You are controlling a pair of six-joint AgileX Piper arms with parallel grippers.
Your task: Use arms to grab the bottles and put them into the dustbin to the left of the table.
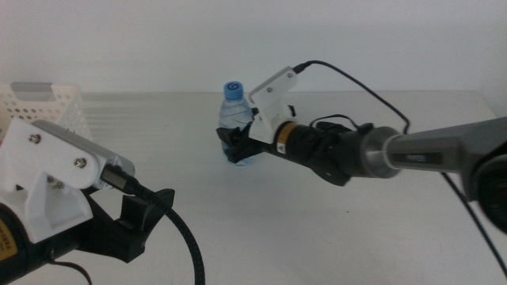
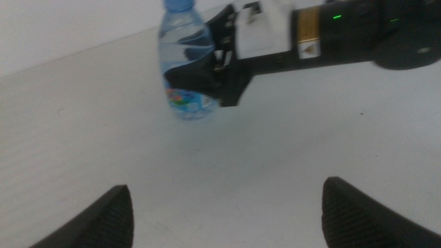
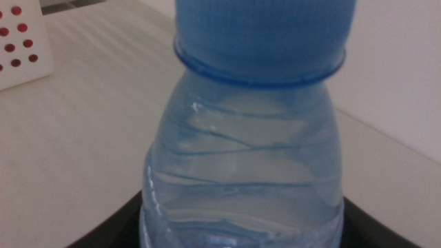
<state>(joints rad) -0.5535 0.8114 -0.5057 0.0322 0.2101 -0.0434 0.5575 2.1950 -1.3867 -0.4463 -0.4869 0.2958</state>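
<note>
A short clear water bottle (image 1: 233,111) with a blue cap stands upright on the white table (image 1: 317,229), at its far middle. My right gripper (image 1: 238,144) reaches in from the right and is shut on the bottle's lower body. The right wrist view shows this bottle (image 2: 180,41) with a dark jaw on either side. Up close, the bottle (image 3: 248,172) fills the right wrist view. My left gripper (image 1: 139,226) waits open and empty at the near left, its fingertips (image 2: 110,213) wide apart. The dustbin (image 1: 43,107), a white perforated basket, sits at the far left.
A black cable (image 1: 356,79) arcs above the right arm. A corner of the perforated basket (image 3: 21,41) shows in the right wrist view beyond the bottle. Bare tabletop (image 2: 275,151) lies between my left gripper and the bottle.
</note>
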